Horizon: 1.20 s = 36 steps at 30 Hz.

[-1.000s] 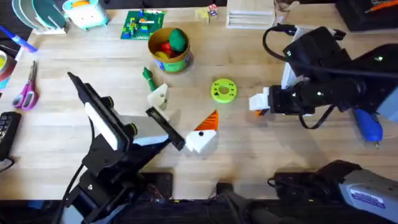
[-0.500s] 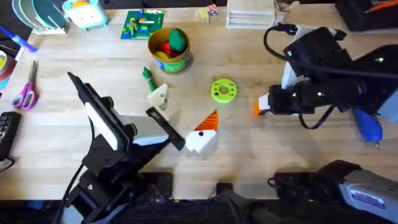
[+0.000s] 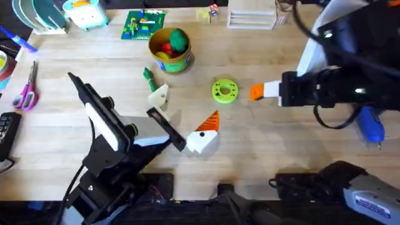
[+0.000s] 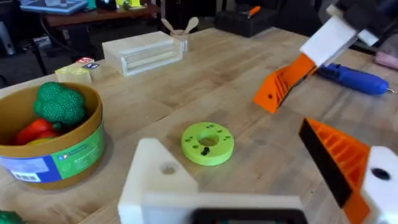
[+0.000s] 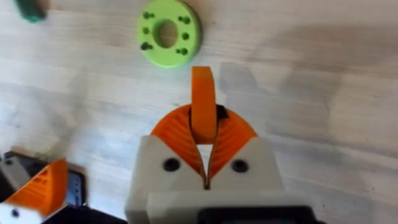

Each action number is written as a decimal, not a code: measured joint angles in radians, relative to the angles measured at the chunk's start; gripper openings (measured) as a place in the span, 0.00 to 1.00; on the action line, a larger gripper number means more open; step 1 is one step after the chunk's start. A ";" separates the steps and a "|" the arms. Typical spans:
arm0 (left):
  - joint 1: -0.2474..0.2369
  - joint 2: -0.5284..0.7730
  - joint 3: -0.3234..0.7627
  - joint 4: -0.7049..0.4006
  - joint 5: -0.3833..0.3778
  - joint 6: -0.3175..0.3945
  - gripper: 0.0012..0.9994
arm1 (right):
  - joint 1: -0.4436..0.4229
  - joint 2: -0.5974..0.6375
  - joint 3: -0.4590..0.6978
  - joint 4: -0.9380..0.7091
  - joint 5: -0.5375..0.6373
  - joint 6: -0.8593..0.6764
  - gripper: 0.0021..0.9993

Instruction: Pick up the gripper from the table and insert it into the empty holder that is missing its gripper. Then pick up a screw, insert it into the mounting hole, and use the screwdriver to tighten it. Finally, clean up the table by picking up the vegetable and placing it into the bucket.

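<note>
I've got the orange gripper pinched between my right gripper's two pads, closed tight on it, the wedge poking out ahead of my fingers. In the overhead view it hangs over the table just beside the lime green disc.

The target is my left gripper, parked low near the table's middle. One of its fingers already wears an orange pad; the other is the bare off-white holder, and that's the slot I need. Left fingers stand apart, holding nothing.

To do this well, I reckon I must turn the wedge so its dark face looks inward and its orange side meets the holder, then slide in along the holder's line rather than pushing from the side. Slow approach, left arm steady.

The blue screwdriver lies at the right edge, the dark green vegetable beside the bucket. Both wait.
</note>
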 joint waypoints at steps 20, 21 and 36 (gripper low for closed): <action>0.000 0.000 0.000 0.000 0.000 0.000 0.99 | -0.352 0.288 0.014 0.380 -1.038 -0.184 0.01; 0.000 0.000 0.000 0.000 0.000 0.000 0.99 | -0.340 0.312 0.014 0.394 -1.074 -0.183 0.01; 0.000 0.000 0.000 0.000 0.000 0.000 0.99 | -0.078 0.591 0.014 0.794 -1.334 0.060 0.01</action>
